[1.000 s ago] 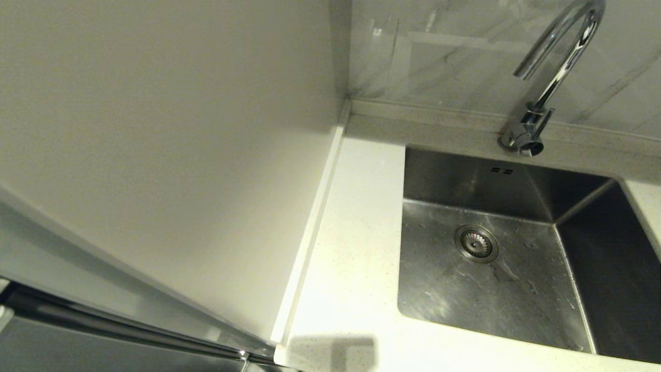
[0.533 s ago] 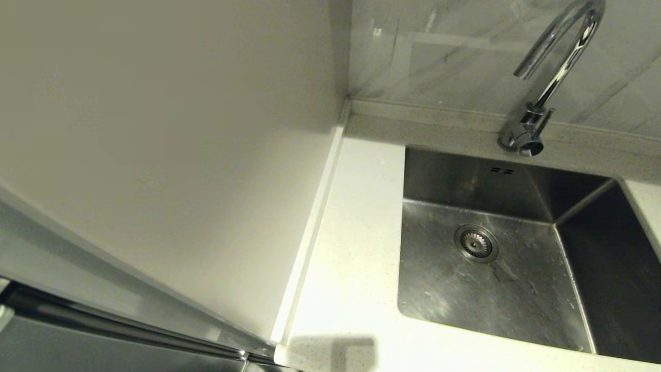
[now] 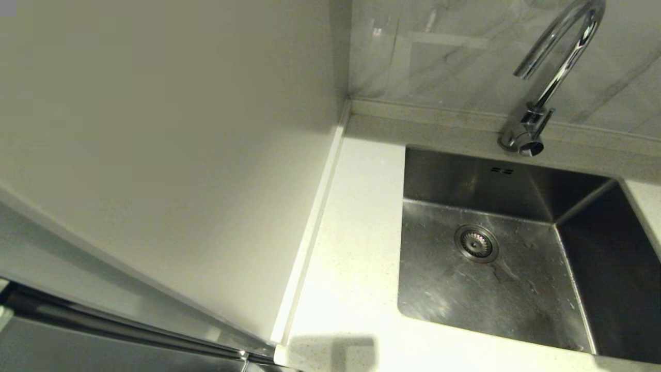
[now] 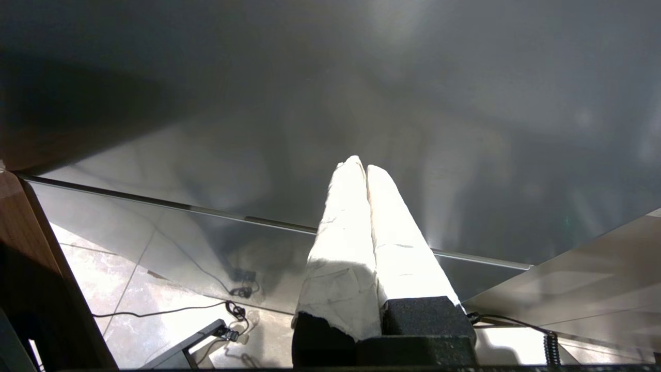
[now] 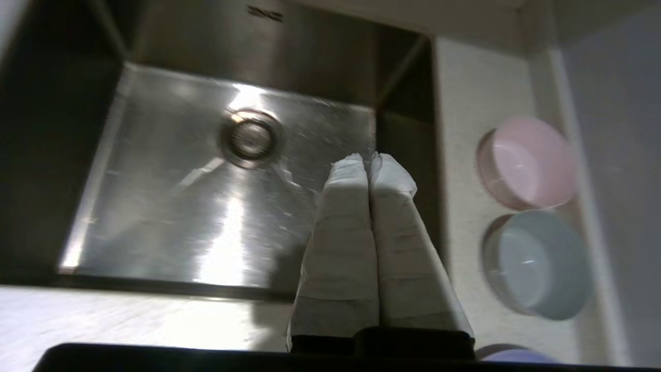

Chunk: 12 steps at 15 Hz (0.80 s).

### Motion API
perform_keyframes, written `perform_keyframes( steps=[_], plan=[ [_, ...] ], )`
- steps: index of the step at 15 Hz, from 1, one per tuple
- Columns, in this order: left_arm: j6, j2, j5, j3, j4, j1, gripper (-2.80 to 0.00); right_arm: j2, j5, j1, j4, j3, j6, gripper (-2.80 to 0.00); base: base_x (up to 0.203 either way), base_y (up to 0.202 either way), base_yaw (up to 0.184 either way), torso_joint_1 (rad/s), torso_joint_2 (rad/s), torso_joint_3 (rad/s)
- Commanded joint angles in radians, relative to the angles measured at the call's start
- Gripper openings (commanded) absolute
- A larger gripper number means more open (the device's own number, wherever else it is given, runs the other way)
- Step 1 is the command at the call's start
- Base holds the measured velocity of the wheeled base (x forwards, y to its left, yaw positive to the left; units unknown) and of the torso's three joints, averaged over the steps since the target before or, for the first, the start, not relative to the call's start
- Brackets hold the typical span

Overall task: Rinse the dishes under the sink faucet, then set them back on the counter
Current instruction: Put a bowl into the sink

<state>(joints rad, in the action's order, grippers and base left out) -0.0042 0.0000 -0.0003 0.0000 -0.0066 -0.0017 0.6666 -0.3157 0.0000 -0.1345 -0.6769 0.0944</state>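
1. Dishes first: none is in my grasp. My right gripper (image 5: pixel 368 157) hangs over the sink (image 5: pixel 170 217) with its taped fingers pressed together and nothing between them.
2. My left gripper (image 4: pixel 360 166) is parked low, away from the counter, fingers likewise pressed flat together, holding nothing.
3. Outward from the right fingertips: the basin floor lies below, its drain (image 5: pixel 250 138) a little way off. It is bare of crockery, though a few droplets and streaks show near the strainer in the head view.
4. Beyond the basin's side wall runs a strip of counter (image 5: pixel 462 108), and there sit the pink bowl (image 5: pixel 524 161) and the blue-white bowl (image 5: pixel 539 263), just beside each other, mouths up.
5. A lilac edge at the wrist view's border looks like the plate (image 5: pixel 508 354), mostly hidden.
6. The faucet (image 3: pixel 555 72) stands behind the basin, and I see no water running.
7. My read: nothing rinsed yet. All three pieces are left to carry over, wet and return.
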Motion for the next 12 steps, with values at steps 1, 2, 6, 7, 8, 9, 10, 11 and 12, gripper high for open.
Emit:
perform_keyframes(
  steps=[1,2,6,7,8,9,10,11,12],
  plan=[
    [0.000,0.000,0.000,0.003,-0.001,0.000,-2.80,0.246,-0.091,0.000,0.018,-0.068,0.097,-2.80,0.000,0.000,0.000,0.000,0.00,0.000],
    [0.000,0.000,0.000,0.003,0.000,0.000,-2.80,0.293,-0.134,0.000,0.026,-0.091,0.166,-2.80,0.000,0.000,0.000,0.000,0.00,0.000],
    [0.000,0.000,0.000,0.003,-0.001,0.000,-2.80,0.475,-0.226,-0.065,0.033,-0.188,0.267,-2.80,0.000,0.000,0.000,0.000,0.00,0.000],
    [0.000,0.000,0.000,0.003,-0.001,0.000,-2.80,0.525,-0.235,-0.110,0.035,-0.213,0.273,-2.80,0.000,0.000,0.000,0.000,0.00,0.000],
    [0.000,0.000,0.000,0.003,-0.001,0.000,-2.80,0.573,-0.240,-0.152,0.045,-0.236,0.276,-2.80,0.000,0.000,0.000,0.000,0.00,0.000],
    [0.000,0.000,0.000,0.003,-0.001,0.000,-2.80,0.618,-0.243,-0.202,0.079,-0.248,0.276,-2.80,0.000,0.000,0.000,0.000,0.00,0.000],
    [0.000,0.000,0.002,0.003,-0.001,0.000,-2.80,0.651,-0.240,-0.256,0.128,-0.252,0.275,-2.80,0.000,0.000,0.000,0.000,0.00,0.000],
    [0.000,0.000,0.000,0.002,-0.001,0.000,-2.80,0.681,-0.211,-0.319,0.175,-0.253,0.273,-2.80,0.000,0.000,0.000,0.000,0.00,0.000],
    [0.000,0.000,0.000,0.003,0.000,0.000,-2.80,0.705,-0.141,-0.386,0.198,-0.255,0.269,-2.80,0.000,0.000,0.000,0.000,0.00,0.000]
  ],
)
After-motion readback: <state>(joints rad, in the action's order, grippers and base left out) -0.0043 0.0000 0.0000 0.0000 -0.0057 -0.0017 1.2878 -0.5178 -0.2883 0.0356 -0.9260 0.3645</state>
